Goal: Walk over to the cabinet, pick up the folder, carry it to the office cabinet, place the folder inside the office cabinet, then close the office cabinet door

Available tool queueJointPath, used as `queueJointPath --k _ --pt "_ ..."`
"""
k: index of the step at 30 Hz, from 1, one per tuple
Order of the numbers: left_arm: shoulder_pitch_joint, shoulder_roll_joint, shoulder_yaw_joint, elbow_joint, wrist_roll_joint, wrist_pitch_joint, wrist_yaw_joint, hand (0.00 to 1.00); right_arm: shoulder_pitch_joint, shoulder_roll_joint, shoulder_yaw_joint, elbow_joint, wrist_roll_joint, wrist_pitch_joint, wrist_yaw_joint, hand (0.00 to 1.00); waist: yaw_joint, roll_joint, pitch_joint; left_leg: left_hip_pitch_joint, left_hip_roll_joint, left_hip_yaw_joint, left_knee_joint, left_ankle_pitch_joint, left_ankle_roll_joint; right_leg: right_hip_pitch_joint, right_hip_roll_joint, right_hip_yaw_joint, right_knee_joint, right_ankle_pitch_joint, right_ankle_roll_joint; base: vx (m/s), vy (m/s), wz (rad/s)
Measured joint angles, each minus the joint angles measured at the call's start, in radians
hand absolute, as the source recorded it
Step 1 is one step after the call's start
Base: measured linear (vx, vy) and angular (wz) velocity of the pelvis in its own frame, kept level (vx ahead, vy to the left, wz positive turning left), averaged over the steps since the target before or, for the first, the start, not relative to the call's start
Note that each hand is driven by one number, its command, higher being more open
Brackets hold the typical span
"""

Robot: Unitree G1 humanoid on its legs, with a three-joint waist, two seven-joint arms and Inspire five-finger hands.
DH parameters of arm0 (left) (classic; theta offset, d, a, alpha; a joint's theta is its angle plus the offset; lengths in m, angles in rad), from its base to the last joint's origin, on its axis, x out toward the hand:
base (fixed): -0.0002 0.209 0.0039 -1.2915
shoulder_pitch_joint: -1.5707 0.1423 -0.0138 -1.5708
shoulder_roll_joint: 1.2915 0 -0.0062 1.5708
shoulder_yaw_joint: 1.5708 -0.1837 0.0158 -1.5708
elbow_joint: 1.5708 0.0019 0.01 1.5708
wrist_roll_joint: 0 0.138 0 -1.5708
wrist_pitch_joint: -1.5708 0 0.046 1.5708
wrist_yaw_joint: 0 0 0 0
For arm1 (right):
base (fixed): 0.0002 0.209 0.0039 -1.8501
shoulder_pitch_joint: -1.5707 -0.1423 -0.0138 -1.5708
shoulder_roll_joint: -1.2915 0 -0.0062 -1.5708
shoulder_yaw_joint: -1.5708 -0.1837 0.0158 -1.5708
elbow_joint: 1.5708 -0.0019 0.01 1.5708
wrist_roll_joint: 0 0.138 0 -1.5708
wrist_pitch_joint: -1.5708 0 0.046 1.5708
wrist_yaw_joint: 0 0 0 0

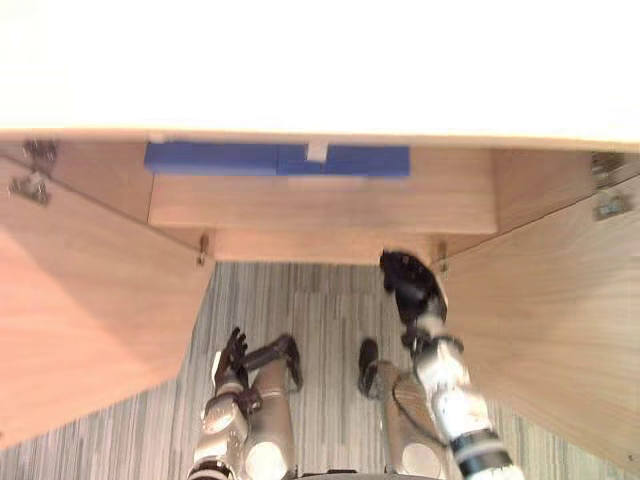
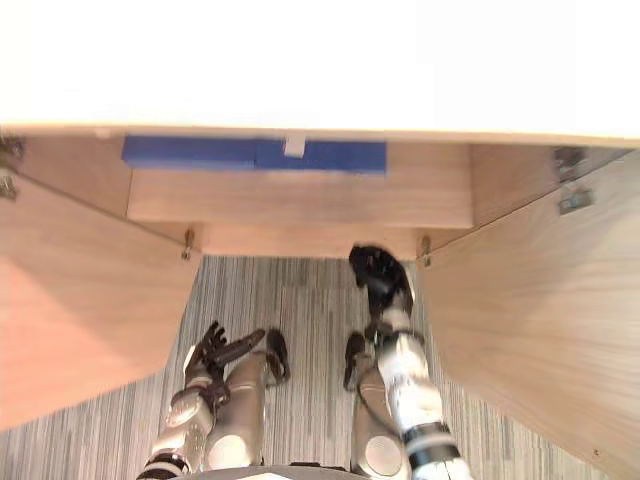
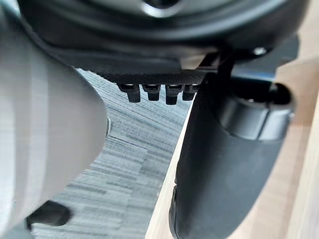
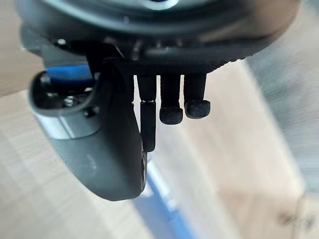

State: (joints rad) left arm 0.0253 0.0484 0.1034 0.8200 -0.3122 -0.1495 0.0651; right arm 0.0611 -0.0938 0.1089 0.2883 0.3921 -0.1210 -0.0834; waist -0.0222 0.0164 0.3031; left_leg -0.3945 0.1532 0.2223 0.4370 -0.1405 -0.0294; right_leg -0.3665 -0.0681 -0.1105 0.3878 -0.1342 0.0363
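Note:
A blue folder (image 1: 275, 159) lies flat on the wooden shelf (image 1: 320, 205) inside the office cabinet, just under the cabinet's pale top (image 1: 320, 60). A small white tab sits on its front edge. My right hand (image 1: 408, 285) hovers at the shelf's front right corner, below the folder and apart from it, fingers relaxed and holding nothing. In the right wrist view the fingers (image 4: 171, 107) hang loosely, with a blurred strip of the blue folder (image 4: 159, 211) past them. My left hand (image 1: 232, 355) hangs low at my left side, fingers spread and empty.
Both cabinet doors stand wide open: the left door (image 1: 90, 300) and the right door (image 1: 560, 320) flank me, with metal hinges (image 1: 32, 180) near their upper corners. Grey striped carpet (image 1: 320, 310) covers the floor between them.

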Motion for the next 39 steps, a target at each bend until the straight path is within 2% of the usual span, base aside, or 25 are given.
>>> queueJointPath --k 2,3,7,10,12,19,21,23,27,31,33,36,39 --pt "0.017 0.007 0.0 0.028 0.02 0.01 -0.002 1.0 0.023 0.008 -0.034 0.097 -0.155 0.0 0.002 0.0 -0.015 -0.011 -0.033 0.071 -0.01 0.023 -0.073 0.021 0.0 0.068 0.008 0.016 -0.087 0.034 0.006 0.2 0.025 -0.25" --pt "0.03 0.01 0.001 0.043 0.04 0.012 -0.005 1.0 0.027 0.019 -0.074 0.181 -0.243 0.003 -0.004 1.0 -0.019 -0.015 -0.061 0.117 -0.017 0.04 -0.121 0.033 -0.001 0.11 0.012 0.029 -0.147 0.058 0.011 0.19 0.032 -0.3" --pt "0.049 0.014 0.01 0.051 0.081 0.014 -0.006 1.0 0.032 0.039 -0.213 0.42 -0.344 0.022 -0.026 1.0 -0.024 -0.014 -0.103 0.25 -0.04 0.097 -0.245 0.058 0.0 0.223 0.013 0.07 -0.275 0.108 0.026 0.13 0.035 -0.36" --pt "0.054 0.023 0.023 0.061 0.119 0.016 -0.006 1.0 0.045 0.052 -0.328 0.548 -0.32 0.035 -0.043 1.0 -0.03 -0.015 -0.134 0.32 -0.054 0.144 -0.307 0.068 0.001 0.264 0.011 0.113 -0.323 0.128 0.034 0.07 0.047 -0.39" --pt "0.055 0.031 0.027 0.087 0.148 0.017 -0.008 1.0 0.079 0.057 -0.398 0.577 -0.233 0.037 -0.052 1.0 -0.051 -0.015 -0.158 0.358 -0.067 0.167 -0.333 0.069 0.001 0.286 0.01 0.146 -0.344 0.138 0.036 0.02 0.062 -0.41" --pt "0.07 0.034 0.037 0.129 0.177 0.039 -0.03 1.0 0.105 0.056 -0.619 0.569 -0.065 0.037 -0.062 1.0 -0.078 -0.016 -0.179 0.433 -0.084 0.269 -0.38 0.068 0.0 0.291 0.016 0.265 -0.376 0.177 0.044 -0.05 0.035 -0.52" --pt "0.091 0.032 0.062 0.128 0.18 0.039 -0.032 1.0 0.116 0.054 -0.694 0.478 -0.014 0.036 -0.085 1.0 -0.084 -0.017 -0.185 0.45 -0.09 0.318 -0.398 0.059 -0.013 0.271 0.018 0.314 -0.375 0.182 0.047 -0.08 0.007 -0.64" --pt "0.111 0.036 0.068 0.127 0.193 0.039 -0.033 1.0 0.118 0.046 -0.724 0.381 0.008 0.033 -0.097 1.0 -0.1 -0.018 -0.185 0.452 -0.096 0.355 -0.399 0.05 -0.013 0.253 0.019 0.353 -0.375 0.185 0.043 -0.08 0.014 -0.66" --pt "0.144 0.038 0.064 0.127 0.196 0.038 -0.045 1.0 0.074 -0.057 -0.74 0.288 0.009 0.008 -0.097 1.0 -0.114 -0.018 -0.185 0.454 -0.105 0.437 -0.386 0.024 -0.011 0.219 0.024 0.438 -0.377 0.201 0.047 -0.03 0.017 -0.61" --pt "0.156 0.055 0.046 0.13 0.199 0.033 -0.066 1.0 -0.036 -0.148 -0.725 0.288 0.019 -0.005 -0.08 1.0 -0.117 -0.011 -0.179 0.439 -0.108 0.473 -0.342 -0.003 0.0 0.191 0.033 0.508 -0.388 0.226 0.07 0.04 0.003 -0.59" --pt "0.155 0.061 0.043 0.13 0.216 0.024 -0.071 1.0 -0.098 -0.199 -0.679 0.301 0.018 -0.011 -0.066 1.0 -0.117 -0.004 -0.171 0.423 -0.107 0.473 -0.32 -0.021 0.006 0.178 0.033 0.538 -0.403 0.243 0.076 0.05 -0.022 -0.44" --pt "0.14 0.064 0.006 0.129 0.216 0.012 -0.075 1.0 -0.215 -0.325 -0.534 0.387 0.015 -0.021 -0.032 1.0 -0.118 0.023 -0.145 0.398 -0.108 0.473 -0.289 -0.045 0.009 0.152 0.034 0.575 -0.414 0.259 0.085 0.04 -0.011 -0.36" --pt "0.127 0.073 -0.02 0.126 0.216 -0.001 -0.077 1.0 -0.262 -0.385 -0.452 0.417 0.013 -0.022 -0.028 1.0 -0.122 0.042 -0.117 0.385 -0.108 0.474 -0.279 -0.054 0.009 0.138 0.036 0.598 -0.429 0.274 0.09 0.01 -0.003 -0.24"
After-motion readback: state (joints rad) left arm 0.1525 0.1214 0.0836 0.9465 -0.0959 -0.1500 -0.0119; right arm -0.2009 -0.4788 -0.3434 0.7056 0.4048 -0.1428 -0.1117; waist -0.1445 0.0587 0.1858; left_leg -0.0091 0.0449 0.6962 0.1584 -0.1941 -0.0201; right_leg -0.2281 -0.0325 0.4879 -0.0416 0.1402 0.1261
